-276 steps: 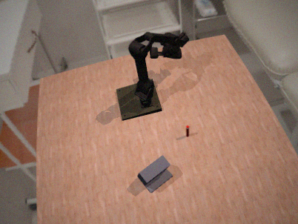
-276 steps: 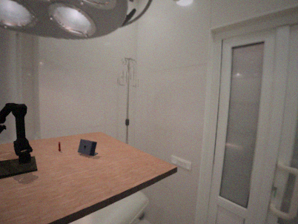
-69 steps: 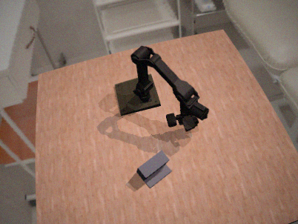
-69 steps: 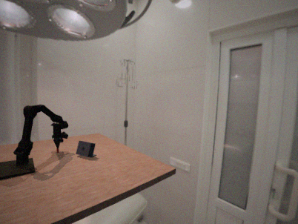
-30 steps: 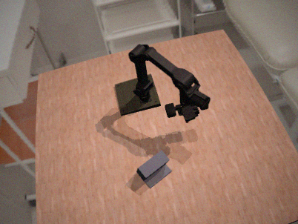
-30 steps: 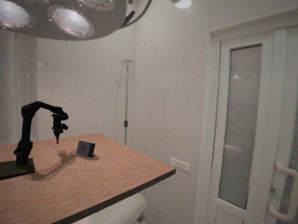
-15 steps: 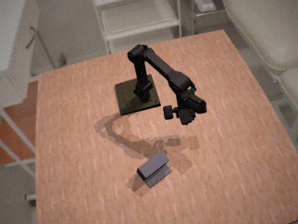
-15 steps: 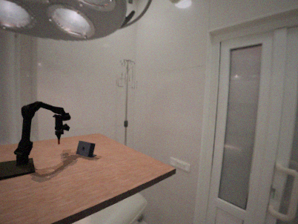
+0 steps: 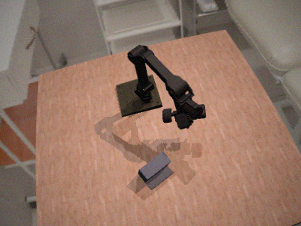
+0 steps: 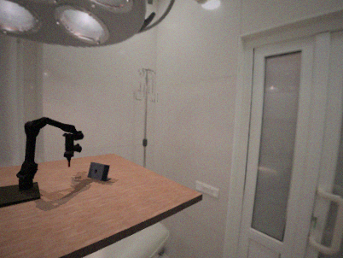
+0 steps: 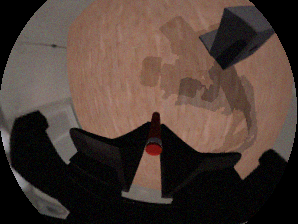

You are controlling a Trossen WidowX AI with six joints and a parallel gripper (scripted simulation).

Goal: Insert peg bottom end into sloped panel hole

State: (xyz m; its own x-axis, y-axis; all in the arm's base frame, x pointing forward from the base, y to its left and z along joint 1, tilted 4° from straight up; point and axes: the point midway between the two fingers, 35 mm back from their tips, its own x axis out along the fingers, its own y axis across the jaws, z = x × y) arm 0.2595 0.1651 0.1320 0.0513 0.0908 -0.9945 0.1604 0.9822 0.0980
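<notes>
A thin red peg (image 10: 69, 163) (image 11: 154, 148) is held between the fingers of my gripper (image 10: 69, 156) (image 11: 155, 125), which is shut on it. The peg hangs nearly upright in the exterior view, its lower end in the air above the table. In the top view the peg is hidden by the gripper. The blue-grey sloped panel (image 9: 154, 167) (image 10: 102, 172) (image 11: 245, 31) stands on the table, apart from the peg, at the upper right of the wrist view. Its dark hole (image 10: 95, 171) shows in the face in the exterior view. The exact shape of the hole is too small to tell.
The arm's dark base plate (image 9: 127, 106) (image 10: 13, 196) sits on the wooden table (image 9: 75, 150) (image 10: 141, 188). Shadows of the arm and gripper fall between the base and the panel. A large lamp (image 10: 81, 26) hangs in the upper part of the exterior view.
</notes>
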